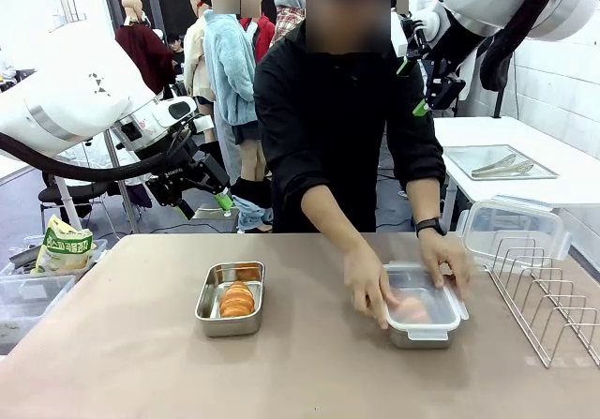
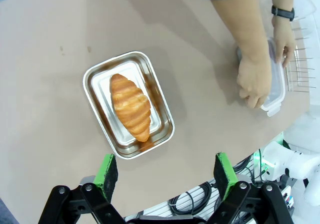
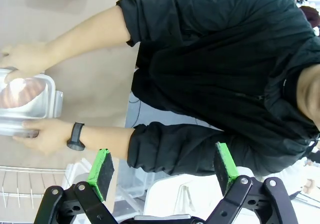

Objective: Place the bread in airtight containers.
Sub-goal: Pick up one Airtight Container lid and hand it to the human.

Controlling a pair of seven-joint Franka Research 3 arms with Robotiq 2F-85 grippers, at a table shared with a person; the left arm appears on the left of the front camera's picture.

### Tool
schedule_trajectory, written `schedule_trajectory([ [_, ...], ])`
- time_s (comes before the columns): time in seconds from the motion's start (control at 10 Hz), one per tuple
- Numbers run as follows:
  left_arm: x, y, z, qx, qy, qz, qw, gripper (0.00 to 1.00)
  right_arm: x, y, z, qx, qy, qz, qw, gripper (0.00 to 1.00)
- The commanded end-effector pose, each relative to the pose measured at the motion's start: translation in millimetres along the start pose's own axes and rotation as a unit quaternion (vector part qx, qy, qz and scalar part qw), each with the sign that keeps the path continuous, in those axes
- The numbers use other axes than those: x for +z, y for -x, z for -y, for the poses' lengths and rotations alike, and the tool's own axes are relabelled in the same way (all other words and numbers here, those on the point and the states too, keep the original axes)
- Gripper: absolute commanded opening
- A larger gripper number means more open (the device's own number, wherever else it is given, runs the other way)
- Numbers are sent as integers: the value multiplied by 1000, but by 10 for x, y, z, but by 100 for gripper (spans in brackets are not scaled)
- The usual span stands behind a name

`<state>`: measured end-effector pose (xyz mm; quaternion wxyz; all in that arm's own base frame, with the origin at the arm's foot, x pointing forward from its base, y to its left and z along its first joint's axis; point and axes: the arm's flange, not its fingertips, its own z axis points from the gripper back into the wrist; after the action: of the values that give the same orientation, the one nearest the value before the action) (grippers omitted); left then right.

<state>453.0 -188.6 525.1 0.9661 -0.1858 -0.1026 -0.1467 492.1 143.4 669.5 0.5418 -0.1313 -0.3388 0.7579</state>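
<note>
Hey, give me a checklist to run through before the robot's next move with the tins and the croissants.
1. Croissant lies inside the open tin: ok.
2. Open tin has its lid on: not ok, it is uncovered.
3. Spare clear lid at hand: ok, it stands by the wire rack.
4. Person's hands out of the way: not ok, both press on the lidded tin.
5. Left claw open, holding nothing: ok.
6. Right claw open, holding nothing: ok.

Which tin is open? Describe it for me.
On the tan table, toward the robot's left, sits a rectangular stainless-steel tin. It is open, a golden-brown croissant inside; the other steel tin, under a person's hands, wears a clear lid.
</note>
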Motion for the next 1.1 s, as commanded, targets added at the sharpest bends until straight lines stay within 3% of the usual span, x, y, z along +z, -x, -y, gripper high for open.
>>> schedule_trajectory([
  [0.0, 13, -6, -6, 0, -10, 0, 1000, 100, 7, 5, 9, -1, 5, -1, 1000, 100],
  [0.3, 13, -6, -6, 0, -10, 0, 1000, 100, 0, 0, 0, 0, 0, 0, 1000, 100],
  [0.8, 13, -6, -6, 0, -10, 0, 1000, 100, 32, -35, -16, -2, -65, 35, 997, 100],
  [1.0, 13, -6, -6, 0, -10, 0, 1000, 100, 164, -3, -31, -29, -81, 17, 996, 100],
])
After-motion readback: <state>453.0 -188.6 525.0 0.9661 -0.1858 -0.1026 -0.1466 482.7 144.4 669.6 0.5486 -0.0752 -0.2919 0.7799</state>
